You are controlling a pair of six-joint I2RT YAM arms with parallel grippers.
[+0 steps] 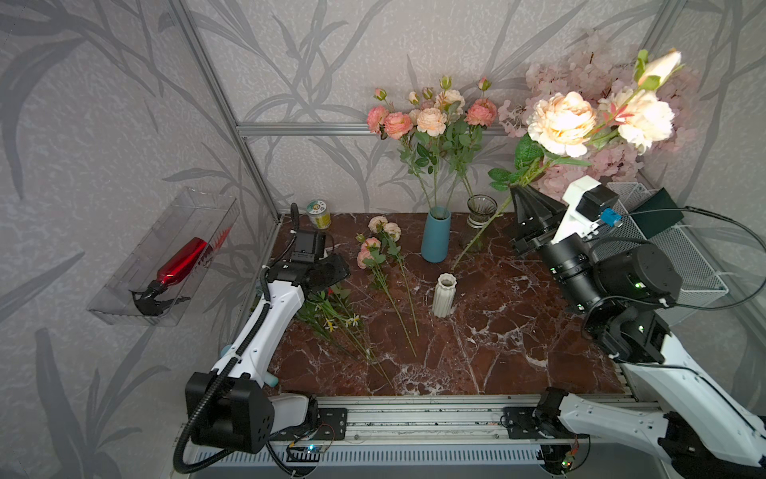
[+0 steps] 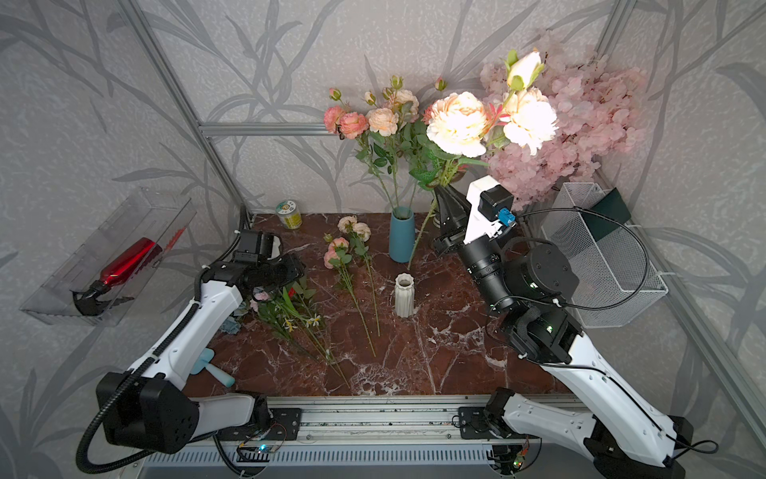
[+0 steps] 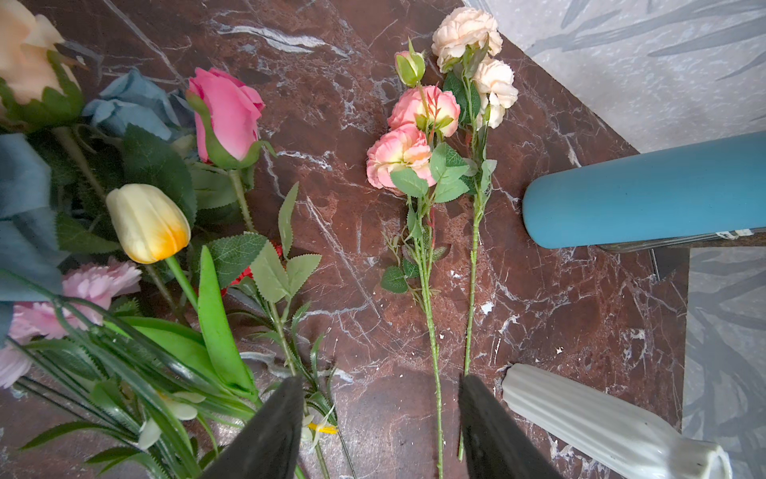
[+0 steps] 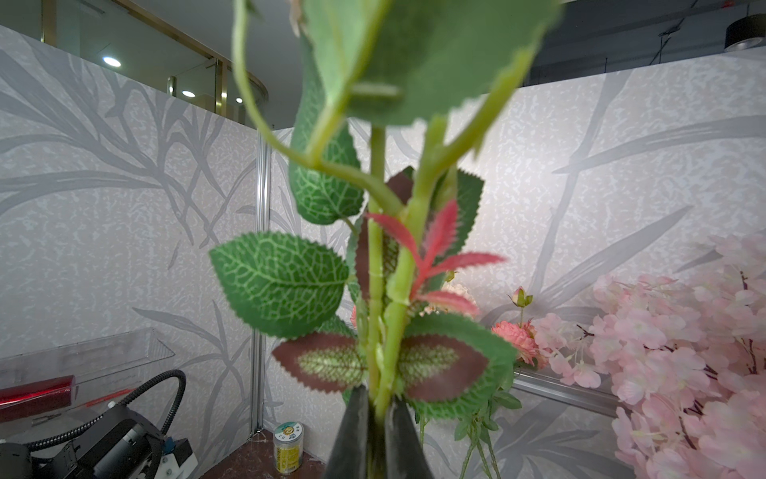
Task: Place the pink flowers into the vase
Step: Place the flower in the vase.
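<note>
Above the table's back right, right gripper [image 1: 518,191]: jaws pinched shut on the green stem of one spray of pink flowers [image 1: 561,122]. In the wrist view the stem rises from between its two black fingers [image 4: 352,435].
Held spray: tilted, with its pale peach heads high in front of the blossom tree [image 1: 613,166]. Its lower stem slants down past the glass vase [image 1: 481,211] toward the table [image 1: 518,331]. Whether the tip touches the table cannot be told.
Blue vase [image 1: 435,238]: upright at the back centre, just left of the held stem. Several pink and peach sprays [image 1: 431,120] already stand in it.
White ribbed vase [image 1: 444,294]: upright and empty, nearer the front, apart from the blue one.
Loose sprays [image 3: 414,137]: two lie flat side by side on the marble, left of both vases, with heads toward the back wall.
Left gripper [image 3: 381,381]: jaws part open, holding nothing, raised over the table. One loose stem shows in the gap in its wrist view.
Mixed bunch [image 3: 145,224]: tulip, rose and blue blooms heaped under the left arm.
Wire basket [image 1: 684,265]: on the right wall.
</note>
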